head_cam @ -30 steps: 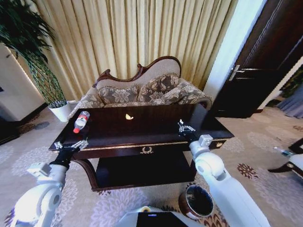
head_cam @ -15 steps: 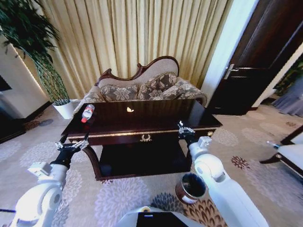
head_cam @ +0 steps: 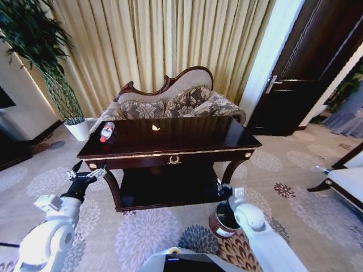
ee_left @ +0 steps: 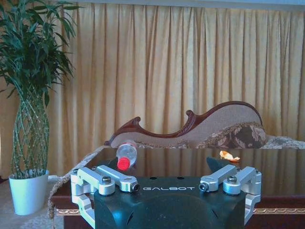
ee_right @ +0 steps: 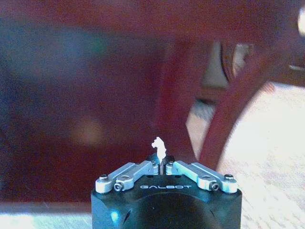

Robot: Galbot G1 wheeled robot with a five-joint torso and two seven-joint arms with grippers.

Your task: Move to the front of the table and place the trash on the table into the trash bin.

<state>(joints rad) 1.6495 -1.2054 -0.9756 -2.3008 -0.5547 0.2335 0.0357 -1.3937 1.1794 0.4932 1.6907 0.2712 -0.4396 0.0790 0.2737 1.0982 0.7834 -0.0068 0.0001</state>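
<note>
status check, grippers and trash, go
Right gripper shut on white paper scrap, low over the trash bin. Left gripper open, idle at table's left corner. Orange scrap on tabletop, water bottle beside.

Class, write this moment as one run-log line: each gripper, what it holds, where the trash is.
right gripper: shut on white scrap, above trash bin | left gripper: open, idle beside table | yellow scrap: on tabletop

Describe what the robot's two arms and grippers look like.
Both arms have rounded glossy white shells with small boxy white modules near the black wrists. The left gripper has a dark body lettered GALBOT and silver metal finger linkages with bolts. The right gripper is built the same way.
</note>
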